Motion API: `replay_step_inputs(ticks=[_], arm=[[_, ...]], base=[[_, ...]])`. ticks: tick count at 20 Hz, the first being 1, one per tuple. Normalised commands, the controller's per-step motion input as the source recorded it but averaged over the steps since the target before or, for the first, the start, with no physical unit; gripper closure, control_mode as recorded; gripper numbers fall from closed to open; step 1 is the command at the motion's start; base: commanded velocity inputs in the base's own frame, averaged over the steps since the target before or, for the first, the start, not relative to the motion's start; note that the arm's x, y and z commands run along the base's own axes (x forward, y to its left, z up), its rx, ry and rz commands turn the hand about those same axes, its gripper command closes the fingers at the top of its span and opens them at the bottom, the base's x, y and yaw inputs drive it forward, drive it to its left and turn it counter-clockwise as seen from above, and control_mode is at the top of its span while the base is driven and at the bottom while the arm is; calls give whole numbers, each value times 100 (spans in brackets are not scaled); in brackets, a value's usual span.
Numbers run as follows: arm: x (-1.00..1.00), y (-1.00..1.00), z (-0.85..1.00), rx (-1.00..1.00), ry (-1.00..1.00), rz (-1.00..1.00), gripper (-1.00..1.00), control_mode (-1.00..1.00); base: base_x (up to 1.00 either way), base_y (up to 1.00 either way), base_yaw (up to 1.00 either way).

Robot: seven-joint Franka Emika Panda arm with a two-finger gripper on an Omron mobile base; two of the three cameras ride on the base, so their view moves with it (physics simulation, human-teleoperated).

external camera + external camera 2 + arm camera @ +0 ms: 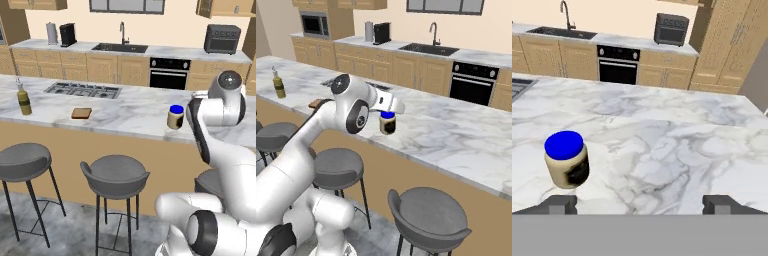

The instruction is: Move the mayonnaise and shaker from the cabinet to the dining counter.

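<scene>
Mayonnaise [566, 165] stands upright on dining counter [677, 150], near its front edge. Gripper [640, 205] spread wide, holding nothing, jar just ahead of one finger tip [559, 204].

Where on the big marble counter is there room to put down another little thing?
Right of the mayonnaise, the dining counter lies bare to its far corner. Another bare stretch runs between the mayonnaise and the brown block. Left of that it gets crowded: cooktop and green bottle.

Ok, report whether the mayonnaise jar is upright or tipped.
Upright: the mayonnaise stands on the dining counter, blue lid on top.
</scene>
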Motion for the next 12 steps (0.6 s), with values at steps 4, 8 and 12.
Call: replay_step_inputs(ticks=[4,8,12], arm=[[-61,12,33,12,3,-18,-100,-100],[-59,14,43,10,8,-2,-100,-100],[-56,28,23,1,2,9,-100,-100]], base=[[0,0,0],[0,0,0],[0,0,0]])
